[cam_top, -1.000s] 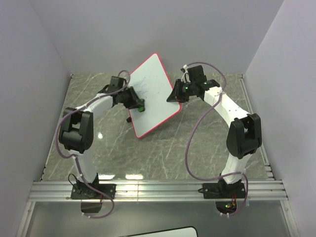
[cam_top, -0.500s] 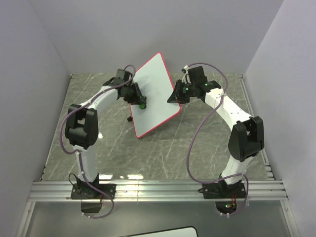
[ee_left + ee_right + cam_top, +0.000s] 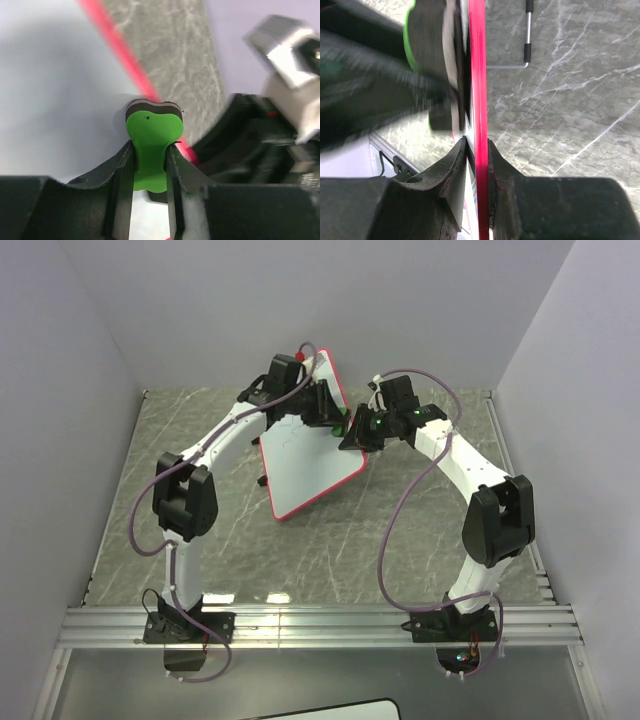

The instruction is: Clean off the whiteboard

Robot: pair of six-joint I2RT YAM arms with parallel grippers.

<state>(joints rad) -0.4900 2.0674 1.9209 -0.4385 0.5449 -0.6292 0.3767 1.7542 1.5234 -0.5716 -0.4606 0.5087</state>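
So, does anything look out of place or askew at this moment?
The whiteboard is not flat: it stands tilted on the table, its red edge clamped by the right gripper. The green eraser in the left gripper sits right at the board's frame, close to the right gripper. No damage shows.

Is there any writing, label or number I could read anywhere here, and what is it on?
None can be read.
The whiteboard carries only faint marks, too faint to read.
The eraser shows one tiny dot and no lettering.
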